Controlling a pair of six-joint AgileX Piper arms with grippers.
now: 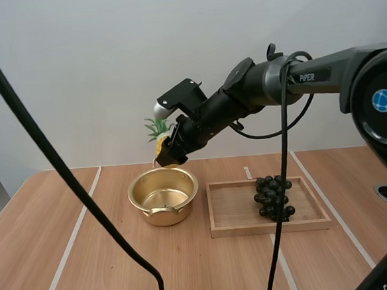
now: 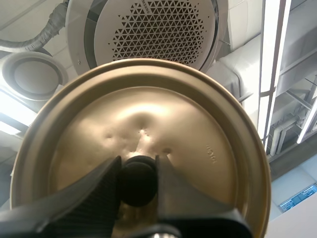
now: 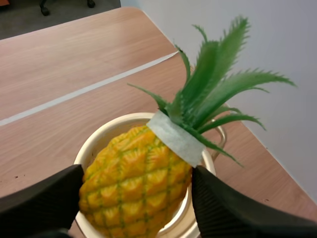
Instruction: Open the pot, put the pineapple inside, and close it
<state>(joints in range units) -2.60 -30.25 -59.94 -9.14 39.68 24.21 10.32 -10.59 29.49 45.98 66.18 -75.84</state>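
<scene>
Pineapple (image 3: 143,163), bumpy, pinched by right gripper (image 3: 136,189) over golden pot (image 1: 165,215); left gripper (image 2: 137,167) clamps lid (image 2: 148,114).

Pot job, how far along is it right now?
Done: the pot is open, its lid pinched by the left gripper. In hand: the right gripper holds the pineapple just above the pot, not yet inside. Left: lower and release it, then set the lid back on.

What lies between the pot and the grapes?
High view: bare table, then the wooden tray's left rim and bare floor, between pot and grapes.
</scene>
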